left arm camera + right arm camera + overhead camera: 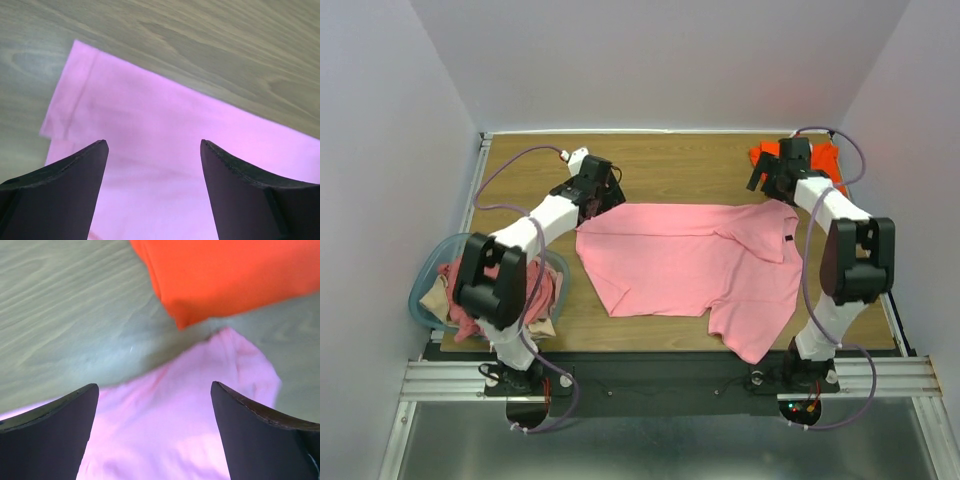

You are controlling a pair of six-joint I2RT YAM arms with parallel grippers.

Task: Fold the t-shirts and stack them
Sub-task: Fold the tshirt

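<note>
The light pink t-shirt [670, 265] lies spread across the middle of the table [670, 165], with its far side flopped over on itself; my left end effector [154, 150] hangs over its far left corner and my right end effector [155, 390] over its far right one, both spread wide with nothing in them; I reckon that's so I can pinch both corners together for a fold; the orange t-shirt [225, 275] sits in the far right corner, just beside my right fingers, so it'd be easy to snag; the dusty rose and tan shirts [545, 285] are heaped in the tub [421, 288] at the near left corner, under my left arm.
</note>
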